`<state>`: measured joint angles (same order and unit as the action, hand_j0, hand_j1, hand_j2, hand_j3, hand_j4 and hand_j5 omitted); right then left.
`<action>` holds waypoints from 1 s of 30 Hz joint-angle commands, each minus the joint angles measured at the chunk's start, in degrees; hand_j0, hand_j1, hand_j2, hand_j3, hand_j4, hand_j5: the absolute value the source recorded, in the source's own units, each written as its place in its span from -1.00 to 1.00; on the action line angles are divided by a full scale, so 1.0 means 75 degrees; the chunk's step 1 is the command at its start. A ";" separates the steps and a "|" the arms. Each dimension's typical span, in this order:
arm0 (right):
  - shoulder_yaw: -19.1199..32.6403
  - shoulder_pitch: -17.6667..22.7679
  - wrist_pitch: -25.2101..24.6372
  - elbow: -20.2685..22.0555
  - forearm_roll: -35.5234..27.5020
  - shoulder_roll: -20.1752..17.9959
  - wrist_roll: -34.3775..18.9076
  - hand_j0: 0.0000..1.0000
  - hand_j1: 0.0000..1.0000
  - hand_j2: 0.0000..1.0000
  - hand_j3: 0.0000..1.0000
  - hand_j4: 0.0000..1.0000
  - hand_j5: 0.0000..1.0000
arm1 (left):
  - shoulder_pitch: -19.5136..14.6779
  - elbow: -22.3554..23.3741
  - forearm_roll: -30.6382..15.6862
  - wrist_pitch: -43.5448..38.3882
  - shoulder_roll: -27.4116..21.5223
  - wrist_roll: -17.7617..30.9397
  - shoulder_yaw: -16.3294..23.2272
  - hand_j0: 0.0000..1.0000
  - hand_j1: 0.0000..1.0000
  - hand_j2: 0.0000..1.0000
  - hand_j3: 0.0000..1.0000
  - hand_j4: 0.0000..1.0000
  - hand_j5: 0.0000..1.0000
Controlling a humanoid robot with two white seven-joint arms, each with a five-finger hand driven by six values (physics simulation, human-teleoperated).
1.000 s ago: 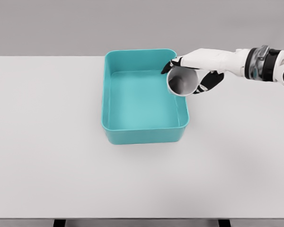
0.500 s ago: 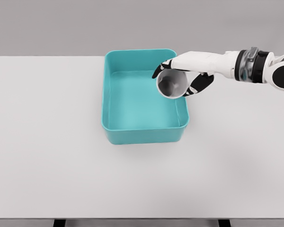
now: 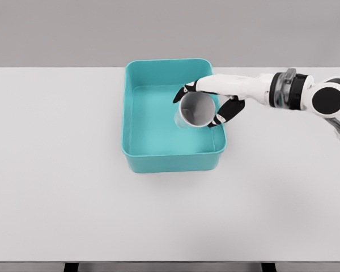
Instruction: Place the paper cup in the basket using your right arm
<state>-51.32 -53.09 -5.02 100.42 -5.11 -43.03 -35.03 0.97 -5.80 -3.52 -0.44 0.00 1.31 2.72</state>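
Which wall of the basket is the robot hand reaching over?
The right wall of the basket: the right robot hand, holding the paper cup, crosses above it; the left, near and far walls have nothing over them.

The cup [image 3: 195,109] is a plain white paper cup with a grey-shaded interior. It is tilted, with its open mouth facing up toward the camera. It sits over the right half of the basket [image 3: 136,148], inside the rim outline and near the right wall. The basket is a teal rectangular tub with rounded corners and an open top, standing upright at the table's centre-rear, its long axis running front to back.
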 commanded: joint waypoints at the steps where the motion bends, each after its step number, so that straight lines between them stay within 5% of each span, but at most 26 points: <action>1: 0.0210 0.0000 -0.0022 0.0005 -0.0022 0.0065 0.0003 0.56 0.56 0.56 0.56 0.56 0.56 | 0.0000 0.0000 0.0000 0.0000 0.0000 0.0001 0.0000 1.00 1.00 1.00 1.00 1.00 1.00; 16: 0.0198 0.0258 -0.0198 -0.0147 -0.0022 0.0335 0.0003 0.56 0.56 0.56 0.56 0.56 0.56 | 0.0000 0.0000 0.0000 0.0000 0.0000 0.0001 0.0000 1.00 1.00 1.00 1.00 1.00 1.00; 30: 0.0128 0.0598 -0.0210 -0.0979 -0.0022 0.0885 0.0003 0.56 0.56 0.56 0.56 0.56 0.56 | -0.0012 0.0000 0.0000 0.0000 0.0000 0.0001 0.0000 1.00 1.00 1.00 1.00 1.00 1.00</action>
<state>-50.35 -48.60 -6.62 93.95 -5.11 -36.90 -35.02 0.97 -5.80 -3.52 -0.44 0.00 1.31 2.72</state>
